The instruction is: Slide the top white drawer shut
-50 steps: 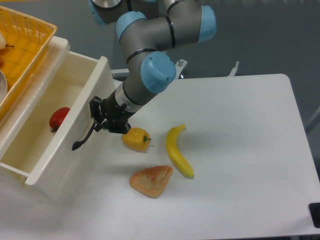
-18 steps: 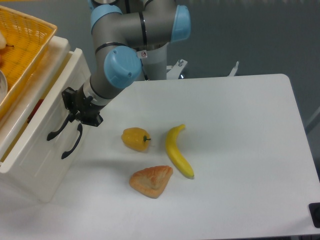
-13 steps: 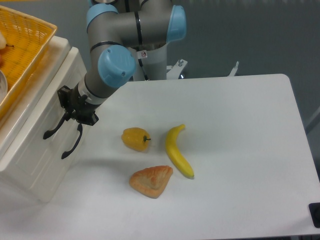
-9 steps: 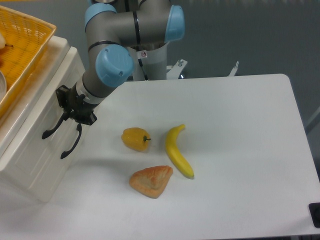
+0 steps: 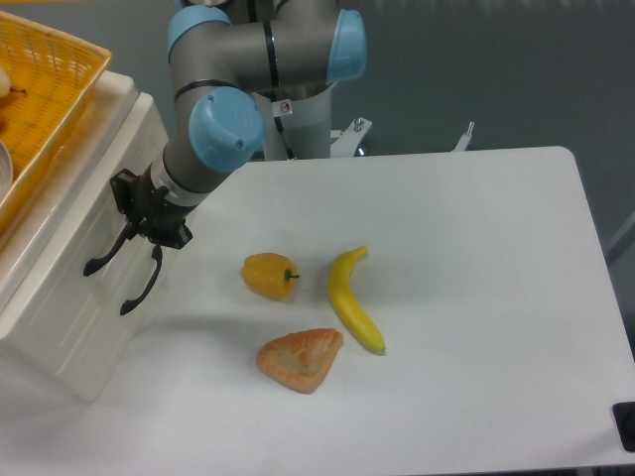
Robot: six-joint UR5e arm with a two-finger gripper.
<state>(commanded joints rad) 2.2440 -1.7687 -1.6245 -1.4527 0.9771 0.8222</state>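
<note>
The top white drawer (image 5: 92, 205) sits pushed in, its panelled front level with the front of the cream cabinet. Its black curved handle (image 5: 103, 254) sticks out toward the table. My gripper (image 5: 147, 216) is at the upper end of that handle, with its black fingers shut around it. The lower drawer's black handle (image 5: 145, 284) hangs just below and right of the gripper. Nothing of the drawer's inside shows.
A yellow wicker basket (image 5: 45, 94) rests on the cabinet top at the far left. On the white table lie a yellow pepper (image 5: 269, 276), a banana (image 5: 353, 302) and a piece of brown bread (image 5: 301, 359). A dark object (image 5: 625, 423) sits at the bottom right corner.
The drawer slid left from wide open to shut, hiding the red item inside. My gripper travelled left with the handle. Over the last half second almost nothing moved.
</note>
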